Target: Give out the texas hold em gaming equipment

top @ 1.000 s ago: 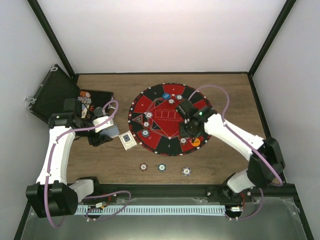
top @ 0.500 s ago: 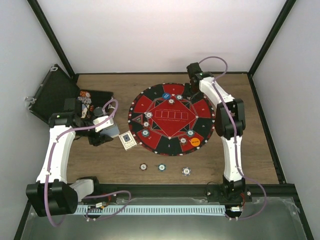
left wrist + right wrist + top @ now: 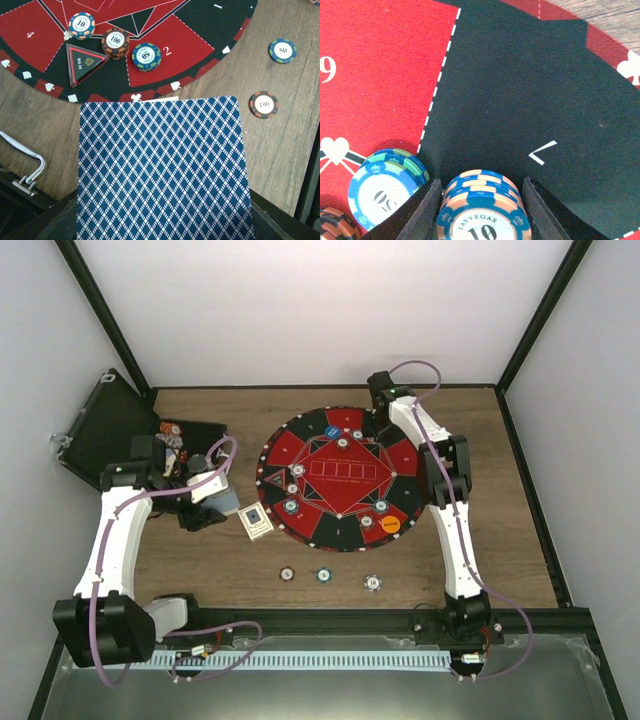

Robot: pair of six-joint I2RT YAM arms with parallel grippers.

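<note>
My left gripper [image 3: 205,492] is shut on a playing card with a blue diamond back [image 3: 162,170]. It holds the card flat above the table at the mat's left edge, and the card hides the fingers. My right gripper [image 3: 480,189] has one finger on each side of a stack of blue-and-orange "10" chips [image 3: 482,212] on a black sector of the mat [image 3: 520,75]. A blue-green "50" chip [image 3: 385,182] sits just left of the stack. In the top view the right arm's end [image 3: 379,392] is at the mat's back edge.
The round red-and-black mat [image 3: 345,532] carries several chips and a triangular "ALL IN" marker [image 3: 82,62]. Three chips [image 3: 324,575] lie on the wood in front of it. A small card [image 3: 257,521] lies left of it. The open black case [image 3: 110,430] stands at far left.
In the top view the right arm has swung from the mat's right part to its back edge, uncovering a chip there. The left arm and its card have not moved.
</note>
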